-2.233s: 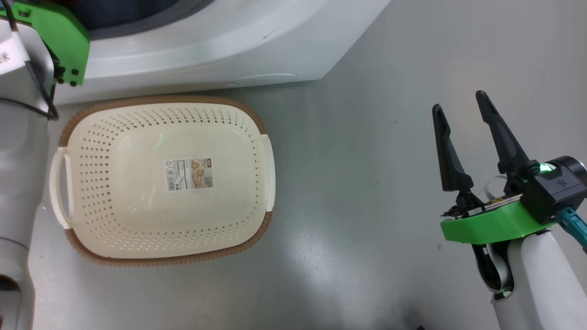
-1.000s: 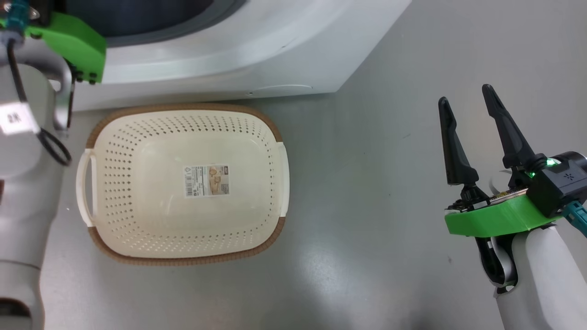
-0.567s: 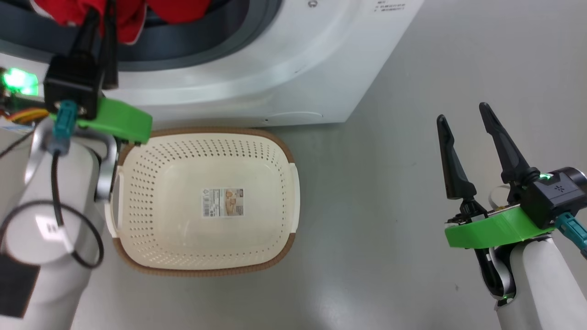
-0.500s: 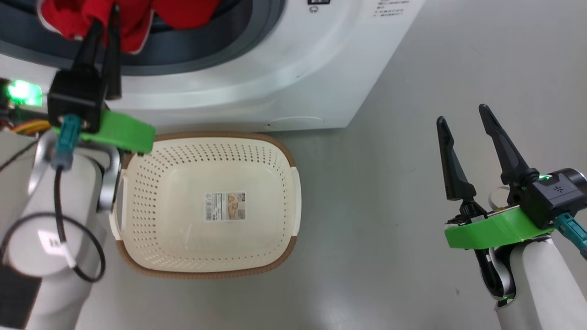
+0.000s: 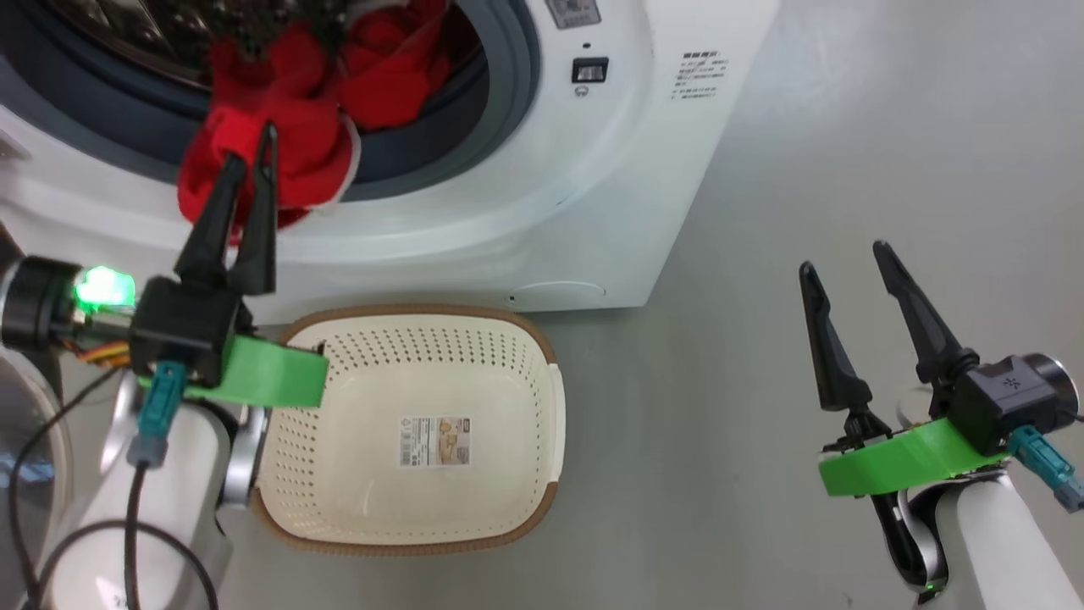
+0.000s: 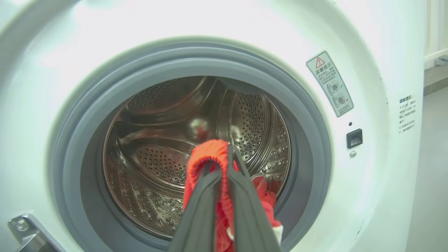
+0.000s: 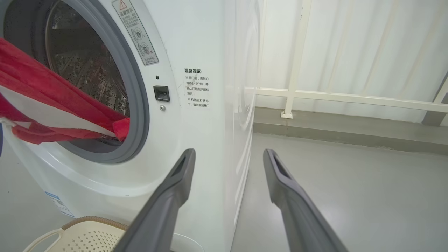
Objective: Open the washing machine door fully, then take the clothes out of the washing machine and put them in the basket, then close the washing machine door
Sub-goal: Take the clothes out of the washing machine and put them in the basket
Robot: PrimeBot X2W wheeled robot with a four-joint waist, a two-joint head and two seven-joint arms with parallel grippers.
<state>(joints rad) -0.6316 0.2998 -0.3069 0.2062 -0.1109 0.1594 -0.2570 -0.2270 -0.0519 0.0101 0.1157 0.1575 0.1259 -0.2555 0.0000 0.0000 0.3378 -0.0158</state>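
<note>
At the washing machine mouth, my left gripper is clamped on red clothes.
Head view: basket on the floor just before it; right gripper gapes. Left wrist: clothes pinched before the drum. Right wrist: wide open, holding nothing.

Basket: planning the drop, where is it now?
In the head view, left of centre, the basket sits on the floor directly before the washing machine.
</note>
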